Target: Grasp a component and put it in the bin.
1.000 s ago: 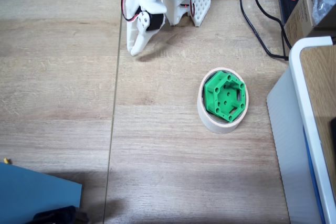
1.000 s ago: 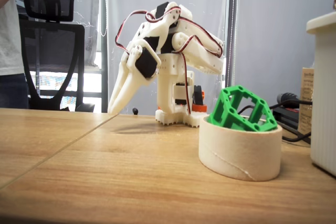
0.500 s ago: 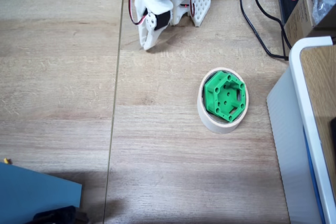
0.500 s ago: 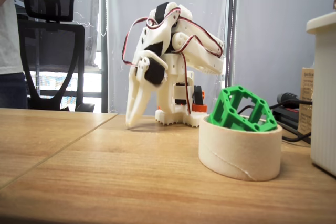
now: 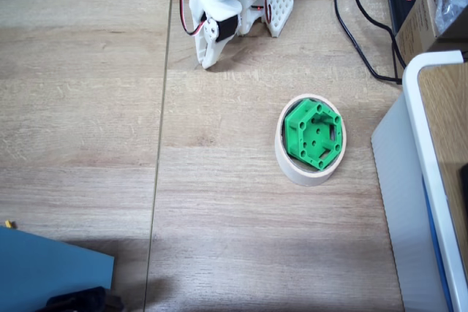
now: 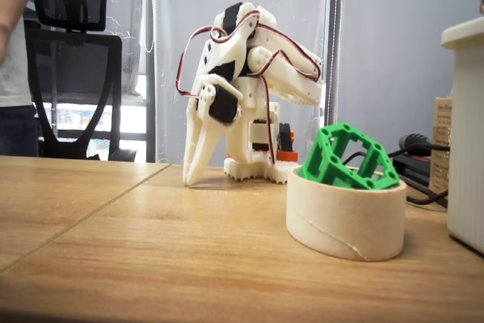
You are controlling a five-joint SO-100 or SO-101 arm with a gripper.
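Green hexagonal plastic component [image 5: 314, 135] with round holes is sitting tilted inside the cream masking-tape ring bin [image 5: 294, 166]. White end effector [image 6: 189, 181] is pointing down at the wooden counter [image 5: 219, 210], fingers pressed together.

One green component [image 5: 313, 135] sits in one tape-ring bin [image 5: 291, 164]; one white arm [image 6: 249, 73] with one end effector [image 5: 209, 61], one black cable [image 5: 358, 34], one office chair [image 6: 72, 58], one tabletop [image 5: 88, 107]

White printed plastic arm [image 6: 242, 81] with black servos, looping red-and-white cables, perforated base, tapered white claw [image 6: 195, 164].
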